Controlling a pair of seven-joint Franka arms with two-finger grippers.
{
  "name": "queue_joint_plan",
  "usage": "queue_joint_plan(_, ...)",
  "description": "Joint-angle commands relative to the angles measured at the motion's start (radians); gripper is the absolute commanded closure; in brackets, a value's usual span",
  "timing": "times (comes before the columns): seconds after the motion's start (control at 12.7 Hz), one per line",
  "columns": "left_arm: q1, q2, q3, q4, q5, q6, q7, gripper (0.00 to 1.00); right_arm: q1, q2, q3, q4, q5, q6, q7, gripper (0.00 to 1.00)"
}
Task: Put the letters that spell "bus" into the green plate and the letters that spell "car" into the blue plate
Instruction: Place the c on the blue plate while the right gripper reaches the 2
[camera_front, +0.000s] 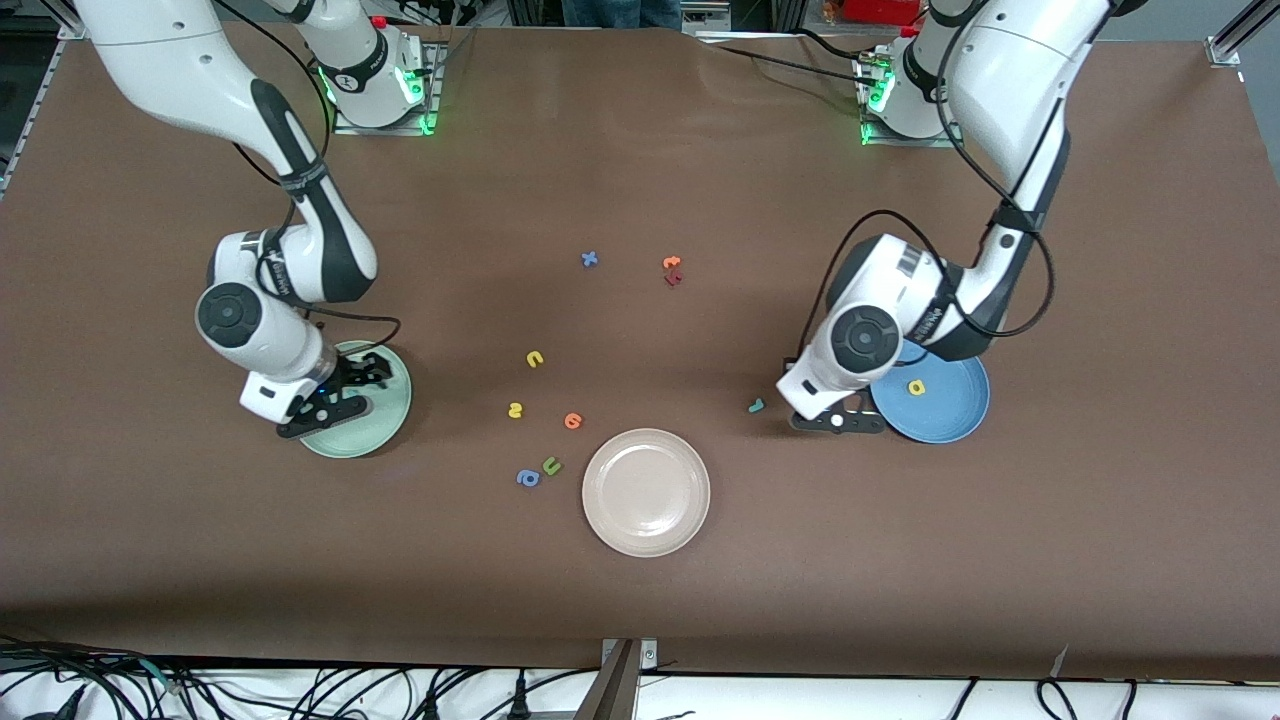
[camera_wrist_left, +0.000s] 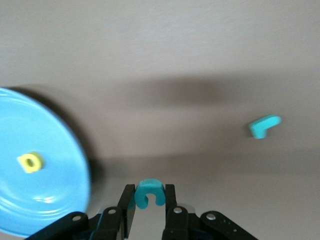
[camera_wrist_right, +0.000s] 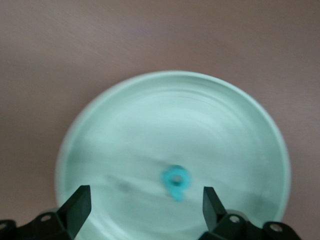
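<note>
Open bench (camera_front: 640, 150) at 12 o'clock of the scattered letters. My right claw (camera_front: 335, 392) crowds the green plate (camera_front: 385, 425); my left claw (camera_front: 838, 420) blocks the blue plate (camera_front: 950, 410) at its 9 o'clock edge.

No printed words, brands or numbers are legible. The only readable signs are the foam letters themselves: a teal b (camera_wrist_right: 175, 180) in the green plate (camera_wrist_right: 250, 115), and a yellow a (camera_front: 916, 387) in the blue plate (camera_front: 960, 415).

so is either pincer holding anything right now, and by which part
The left pincer pinches the teal c across its sides, near the blue plate. The right pincer is open over the green plate, holding nothing.
</note>
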Motion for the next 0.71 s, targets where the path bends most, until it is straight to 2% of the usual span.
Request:
queue_joint_plan(0.0, 0.083, -0.012, -0.001, -0.037, 0.070, -0.055, 0.126, 0.91, 0.004, -0.028, 0.099, -0.014, 0.001, -0.003, 0.204, 0.01)
queue_joint_plan(0.16, 0.114, -0.012, -0.001, -0.033, 0.082, -0.061, 0.217, 0.87, 0.032, -0.016, 0.133, -0.013, -0.003, 0.069, 0.342, 0.01)
queue_joint_plan(0.24, 0.116, -0.012, -0.001, -0.033, 0.083, -0.061, 0.219, 0.57, 0.055, -0.002, 0.136, -0.010, -0.006, 0.106, 0.407, 0.01)
queue_joint_plan(0.32, 0.116, -0.010, -0.001, -0.028, 0.082, -0.061, 0.222, 0.01, 0.079, 0.016, 0.136, -0.007, -0.008, 0.149, 0.466, 0.01)
queue_joint_plan(0.63, 0.097, -0.018, -0.022, -0.010, 0.062, -0.051, 0.222, 0.00, 0.135, 0.114, 0.133, 0.024, -0.005, 0.327, 0.675, 0.06)
